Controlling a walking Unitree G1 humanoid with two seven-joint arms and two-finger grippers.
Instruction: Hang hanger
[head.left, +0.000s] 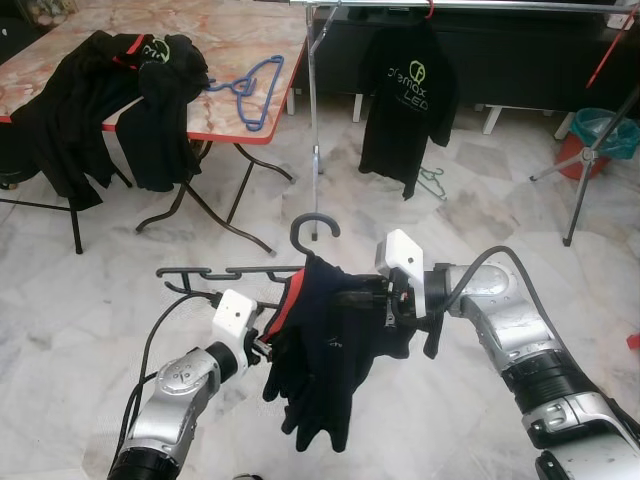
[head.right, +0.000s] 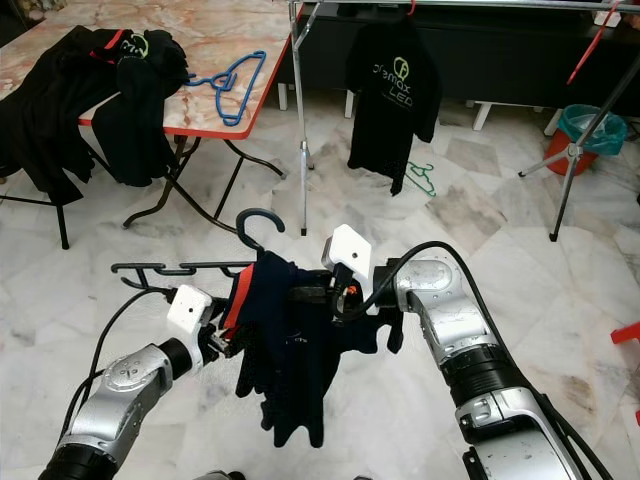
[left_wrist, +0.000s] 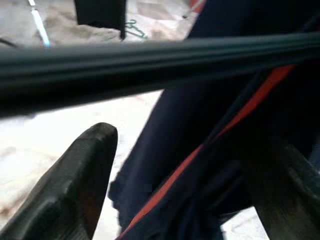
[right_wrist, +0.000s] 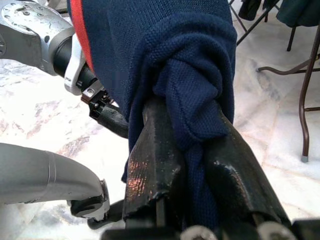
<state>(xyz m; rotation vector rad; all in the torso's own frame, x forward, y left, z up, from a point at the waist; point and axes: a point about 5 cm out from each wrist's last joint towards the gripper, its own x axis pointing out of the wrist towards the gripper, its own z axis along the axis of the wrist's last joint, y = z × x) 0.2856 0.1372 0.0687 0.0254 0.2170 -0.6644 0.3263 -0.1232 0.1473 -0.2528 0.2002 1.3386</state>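
Only the right gripper carries one hanger (head.left: 235, 272) level: the right gripper (right_wrist: 190, 165) clamps the shirt (head.left: 330, 350) draped over it, the left gripper (head.left: 268, 345) spread beneath its bar, so the hook stays upright for the rail (head.left: 470, 6).

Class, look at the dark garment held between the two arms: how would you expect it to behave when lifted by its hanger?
Probably floppy: the dark garment droops in folds below the black hanger. It bunches softly where the right tool pinches it, so likely light. It may slide along the hanger if tilted.
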